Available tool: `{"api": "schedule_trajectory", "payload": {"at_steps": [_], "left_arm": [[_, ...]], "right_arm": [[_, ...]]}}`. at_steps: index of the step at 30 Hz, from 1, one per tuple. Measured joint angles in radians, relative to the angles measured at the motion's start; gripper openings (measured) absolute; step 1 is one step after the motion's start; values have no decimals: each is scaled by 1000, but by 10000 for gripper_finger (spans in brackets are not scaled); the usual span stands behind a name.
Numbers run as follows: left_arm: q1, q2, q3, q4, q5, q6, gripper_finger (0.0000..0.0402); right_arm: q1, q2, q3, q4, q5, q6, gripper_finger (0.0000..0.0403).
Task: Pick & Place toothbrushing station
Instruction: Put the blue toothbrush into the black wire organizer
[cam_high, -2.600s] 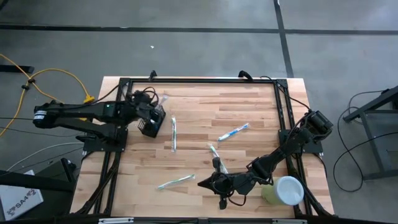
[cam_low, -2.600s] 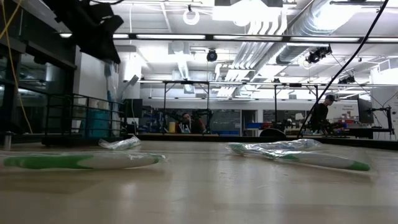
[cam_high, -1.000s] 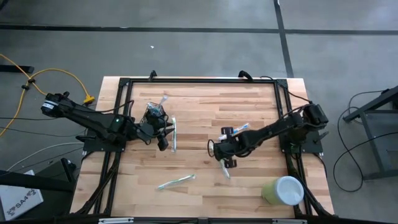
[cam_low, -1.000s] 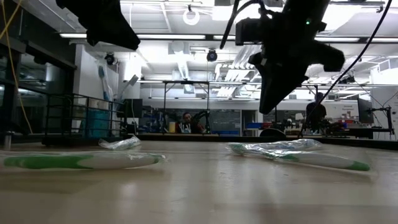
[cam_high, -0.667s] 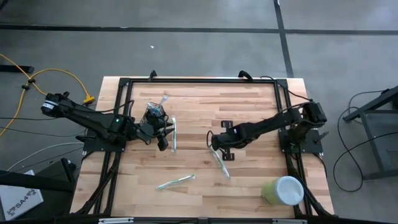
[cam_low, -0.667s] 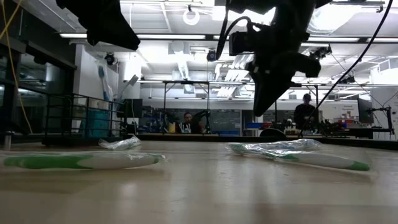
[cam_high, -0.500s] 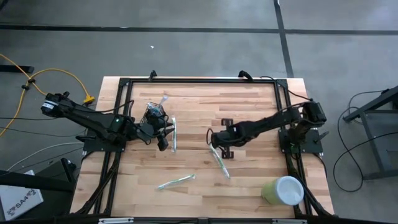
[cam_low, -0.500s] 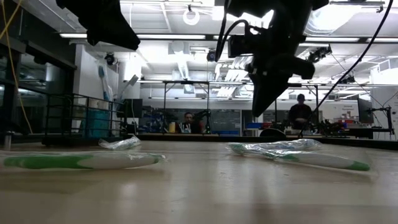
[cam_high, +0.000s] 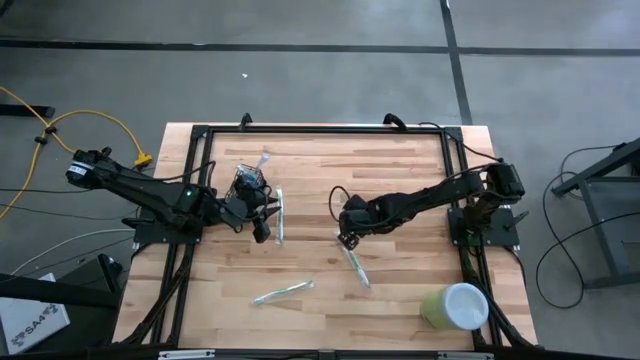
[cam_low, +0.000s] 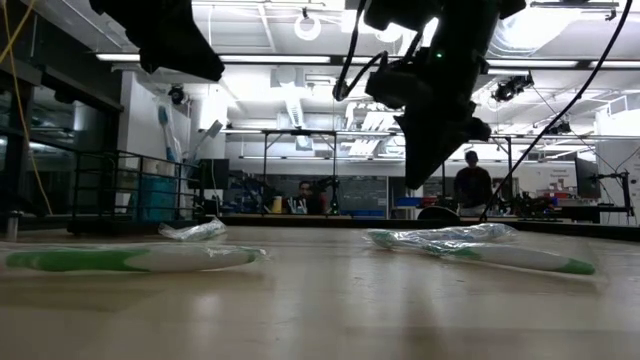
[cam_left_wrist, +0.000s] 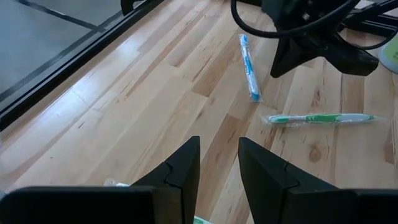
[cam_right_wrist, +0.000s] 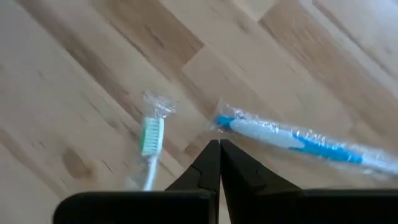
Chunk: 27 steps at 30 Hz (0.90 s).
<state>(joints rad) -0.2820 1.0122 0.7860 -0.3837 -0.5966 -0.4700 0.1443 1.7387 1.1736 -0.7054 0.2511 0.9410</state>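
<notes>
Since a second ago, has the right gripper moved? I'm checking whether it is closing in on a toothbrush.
Yes. In the high view the right gripper has shifted toward the far side of the table, away from the pale green cup, which has stayed put.

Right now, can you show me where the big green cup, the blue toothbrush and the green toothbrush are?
pale green cup (cam_high: 458, 307): high view, on its white inside.
blue toothbrush (cam_left_wrist: 249, 60): left wrist view, mid-handle.
green toothbrush (cam_left_wrist: 318, 118): left wrist view, mid-handle.

a pale wooden plank tabletop (cam_high: 400, 160) stands on a grey concrete floor (cam_high: 300, 80) crossed by dark lines. yellow cable (cam_high: 60, 125) trails beside it. beyond, a bright workshop with ceiling ducts (cam_low: 460, 50), lamps, and a seated person (cam_low: 300, 198).
</notes>
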Motion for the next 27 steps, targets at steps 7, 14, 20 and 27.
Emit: {"api": "schedule_trajectory", "payload": {"at_steps": [7,14,20,27], "left_arm": [[-9,0,0,-8,0,29,106],[-34,0,0,-7,-1,59,106],[-76,0,0,-8,-1,59,106],[-139,0,0,-8,-1,62,106]], "right_arm": [[21,0,0,0,3,236,3],[21,0,0,0,32,559,3],[18,28,0,-4,76,724,3],[20,122,0,-11,0,918,3]]}}
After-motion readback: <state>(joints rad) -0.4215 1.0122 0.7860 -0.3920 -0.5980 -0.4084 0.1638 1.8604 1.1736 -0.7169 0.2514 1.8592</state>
